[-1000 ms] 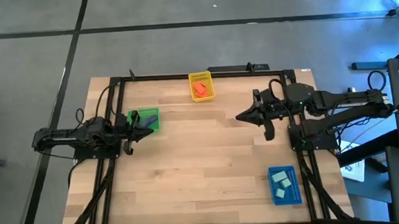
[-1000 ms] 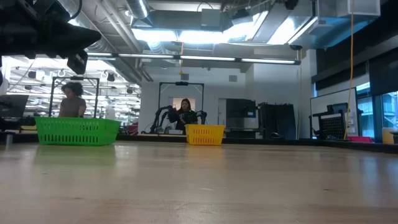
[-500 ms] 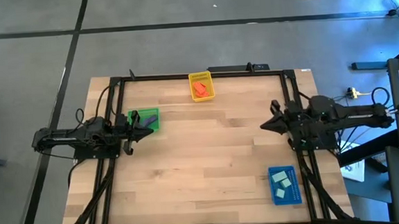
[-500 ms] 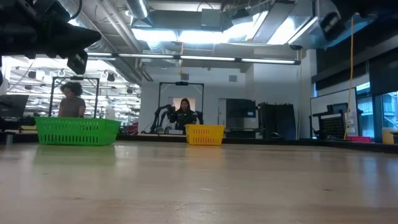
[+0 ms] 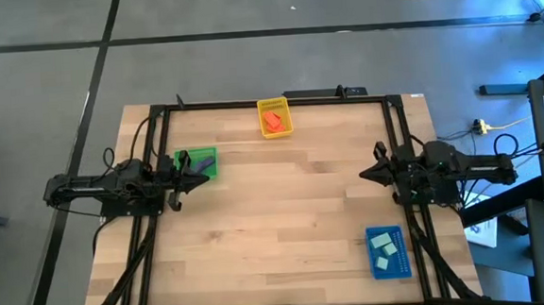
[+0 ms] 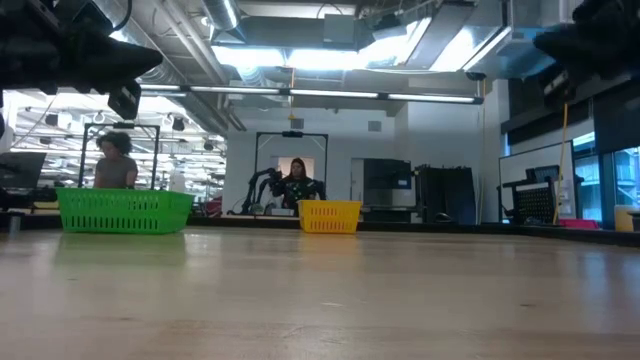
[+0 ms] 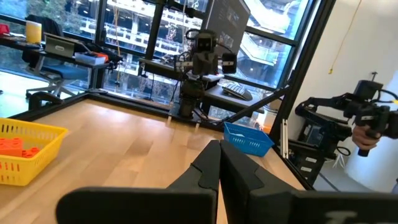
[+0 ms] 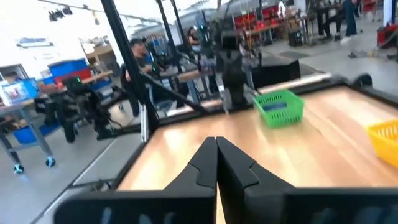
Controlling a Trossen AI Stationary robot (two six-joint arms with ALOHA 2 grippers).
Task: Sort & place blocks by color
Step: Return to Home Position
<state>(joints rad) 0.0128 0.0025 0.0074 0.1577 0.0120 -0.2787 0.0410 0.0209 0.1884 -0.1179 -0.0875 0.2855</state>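
High view, quick pass: spotted the left gripper (image 5: 204, 178) high over the left side of the table (image 5: 276, 218), just beside the green tray (image 5: 196, 153), pointed toward the middle. Checked it in the left wrist view: fingers (image 7: 239, 177) pressed flat together, clenched on nothing. Found the right gripper (image 5: 363, 174) at the right side of the table, pointed inward too, well apart from every tray. Confirmed in the right wrist view: fingers (image 8: 233, 168) clamped tight, nothing between them.

Logged the blocks as all sitting in trays, none loose on the wood. Saw orange-red blocks (image 5: 271, 121) piled in the yellow tray (image 5: 272, 105) at the far edge, centre. Made out a dark purple block (image 5: 205, 164) in the green tray; could not count how many. Counted at least two pale mint blocks (image 5: 385, 242) lying apart in the blue tray (image 5: 401, 258) at the near right corner.

Low view: caught only the green and yellow trays far across the wood, plus two people (image 6: 115, 165) in the room behind. No block tops visible there.
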